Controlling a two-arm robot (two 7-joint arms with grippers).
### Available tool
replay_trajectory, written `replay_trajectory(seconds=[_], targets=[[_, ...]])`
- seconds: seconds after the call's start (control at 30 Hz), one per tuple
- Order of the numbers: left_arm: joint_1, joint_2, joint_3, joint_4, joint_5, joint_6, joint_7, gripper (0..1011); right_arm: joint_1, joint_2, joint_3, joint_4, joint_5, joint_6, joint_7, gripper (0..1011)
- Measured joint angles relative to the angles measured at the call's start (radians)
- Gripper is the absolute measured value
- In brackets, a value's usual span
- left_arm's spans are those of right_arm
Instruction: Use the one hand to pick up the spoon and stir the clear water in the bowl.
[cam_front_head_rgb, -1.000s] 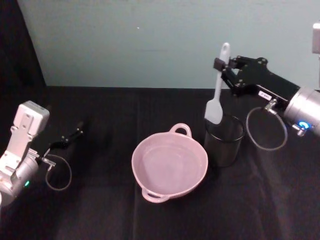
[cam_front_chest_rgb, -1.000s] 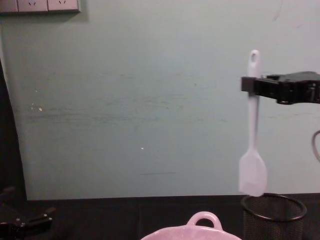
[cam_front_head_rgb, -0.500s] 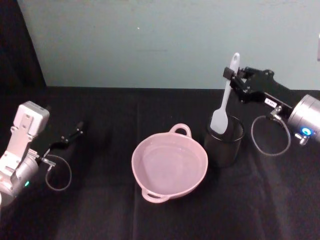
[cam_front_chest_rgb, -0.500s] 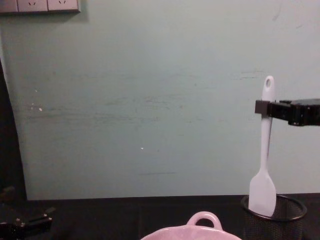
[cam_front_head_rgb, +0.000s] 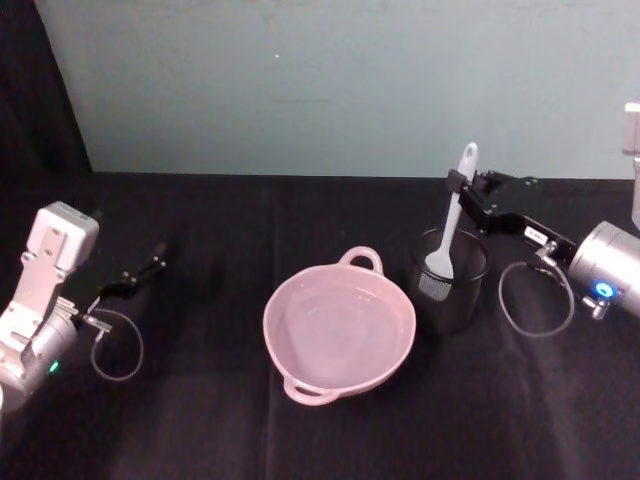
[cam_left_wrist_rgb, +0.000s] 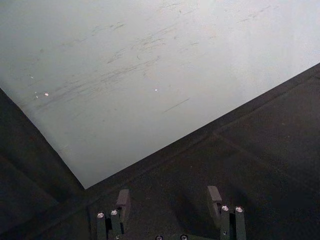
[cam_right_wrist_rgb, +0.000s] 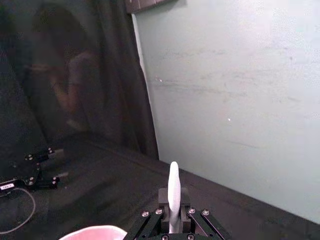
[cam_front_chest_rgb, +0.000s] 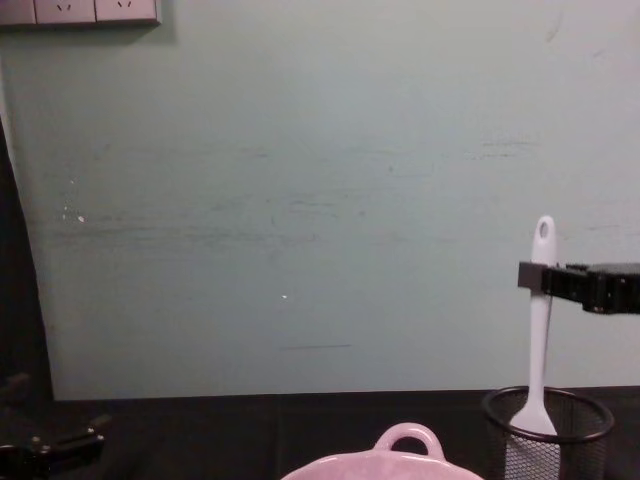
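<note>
The white spoon (cam_front_head_rgb: 453, 222) stands upright, its flat blade down inside the black wire-mesh cup (cam_front_head_rgb: 450, 298). My right gripper (cam_front_head_rgb: 460, 183), the labelled black hand, is shut on the upper handle just below the oval hole. The chest view shows the spoon (cam_front_chest_rgb: 540, 325) rising out of the cup (cam_front_chest_rgb: 560, 442) with that gripper (cam_front_chest_rgb: 535, 277) across it. In the right wrist view the handle (cam_right_wrist_rgb: 173, 190) sticks up between the fingers. The pale pink bowl (cam_front_head_rgb: 268, 322) with clear water sits left of the cup; its loop handle (cam_front_chest_rgb: 405, 438) shows low in the chest view.
My left gripper (cam_front_head_rgb: 135, 278) hovers open and idle above the black cloth at the far left, with a cable loop (cam_front_head_rgb: 118, 345) beside it; its two fingers (cam_left_wrist_rgb: 122, 200) hold nothing. A pale green wall (cam_front_head_rgb: 330, 80) stands behind the table.
My right gripper has come down and moved slightly right with the spoon. The blade, which hung above the mesh cup's rim a second ago, now sits inside the cup. The left arm has not moved.
</note>
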Motion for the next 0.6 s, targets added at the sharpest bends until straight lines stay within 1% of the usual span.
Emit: replay_trajectory(seconds=[0.27,0.6], targets=[[0.000,0.000,0.000,0.000,0.000,0.000,0.000,1005,-0.006,-0.005,-0.005,0.027,0.014,-0.003,0.005,125],[0.000,0.000,0.000,0.000,0.000,0.000,0.000,1005,-0.011,-0.012,-0.006,0.037,0.024,-0.007,0.001,125]])
